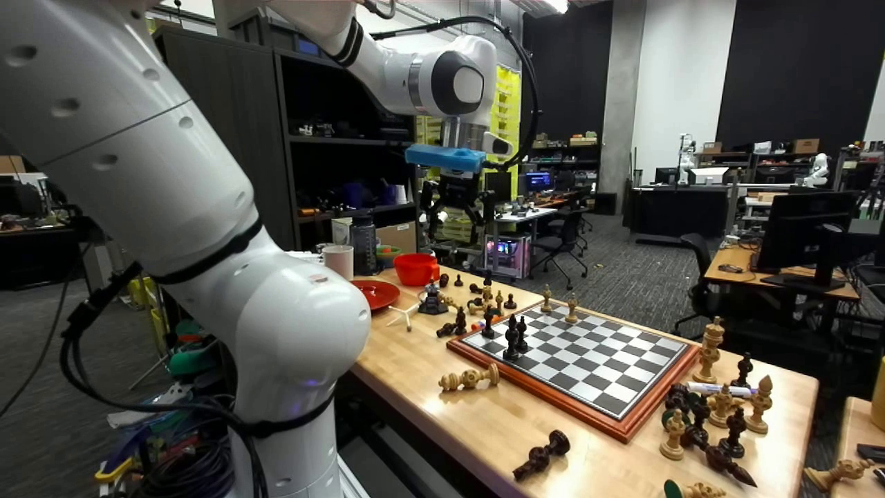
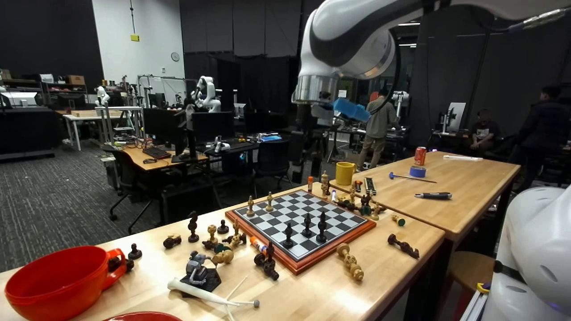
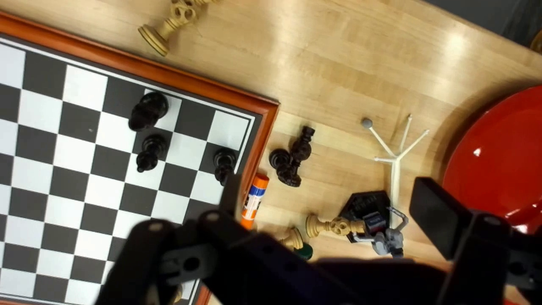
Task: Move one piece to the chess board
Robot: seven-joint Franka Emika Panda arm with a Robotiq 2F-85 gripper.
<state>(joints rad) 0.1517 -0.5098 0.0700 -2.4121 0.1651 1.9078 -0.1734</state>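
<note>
– Room?
– Chess board [image 1: 594,360]: mid squares bare, one border close to an edge of the table [image 1: 498,415], loose pieces [image 1: 759,409] crowding two sides.
– Gripper [image 3: 334,205]?
– Raised, jaws spread wide. Board's below it, left in wrist view.

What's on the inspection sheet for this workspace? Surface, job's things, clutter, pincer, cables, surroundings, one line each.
Surface: light wooden table, no spill seen.
Job's things: chess board flat on the table; three dark pieces and two pale pieces stand on it. Other pieces stand or lie around it; which is to move, cannot tell.
Clutter: red cup, red plate, grey figure, orange-ended tube beside the chess board.
Pincer: open, above the table; nothing seen in its grip.
Cables: black cable loops near the arm; none seen across the chess board.
Surroundings: second table with yellow mug; people in the background.
</note>
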